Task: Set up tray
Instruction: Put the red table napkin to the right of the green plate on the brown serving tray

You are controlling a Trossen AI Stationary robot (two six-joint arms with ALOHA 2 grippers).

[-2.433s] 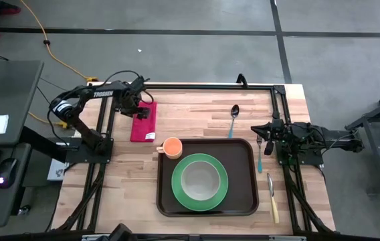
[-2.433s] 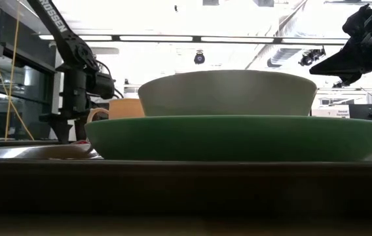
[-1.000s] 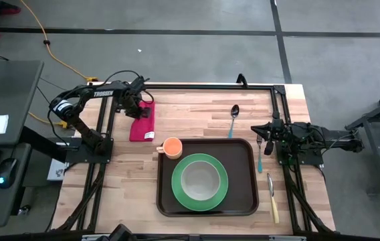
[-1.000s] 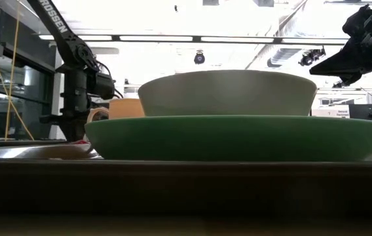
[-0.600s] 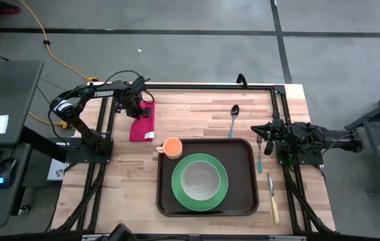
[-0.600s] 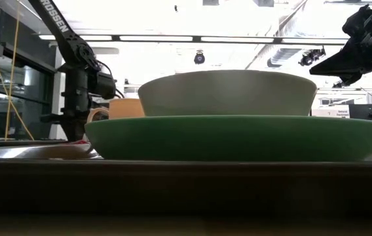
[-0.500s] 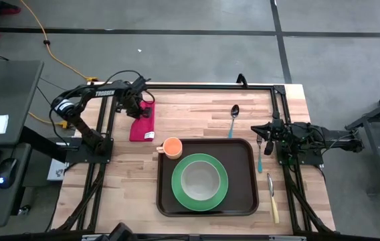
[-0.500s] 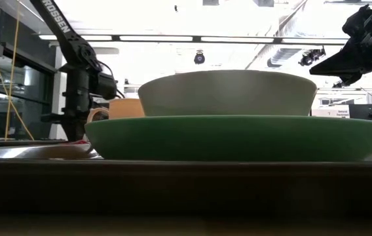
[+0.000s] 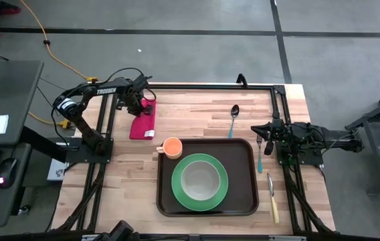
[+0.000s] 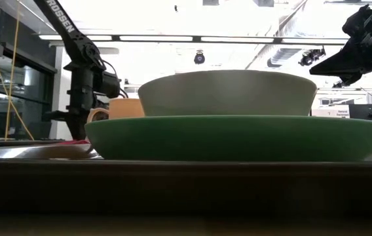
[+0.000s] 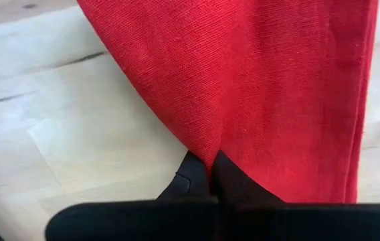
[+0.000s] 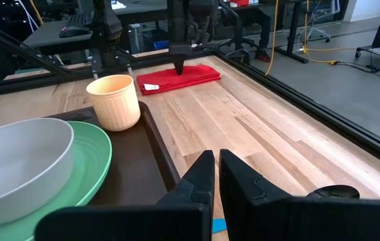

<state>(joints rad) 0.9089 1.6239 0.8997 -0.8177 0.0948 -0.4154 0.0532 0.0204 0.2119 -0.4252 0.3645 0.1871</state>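
The dark, round-cornered plastic tray (image 9: 207, 177) sits mid-table, holding a round green plate (image 9: 200, 182) with a bowl (image 9: 200, 179). The left gripper (image 9: 140, 106) pinches a woven red cloth (image 9: 143, 122); the right gripper (image 9: 262, 137) waits, fingers together.

A pale butcher-block wooden worktop (image 9: 197, 114) framed by black rails carries a large dark brown rectangular plastic tray (image 9: 242, 201) with rounded corners near its front middle. A folded red cloth napkin (image 9: 143, 125) lies toward the far left corner. A steel spoon with a blue handle (image 9: 233, 119) rests beyond the tray, a blue-handled fork (image 9: 260, 157) just off the tray's right edge, and a cream-handled knife (image 9: 272, 199) farther front on that side.
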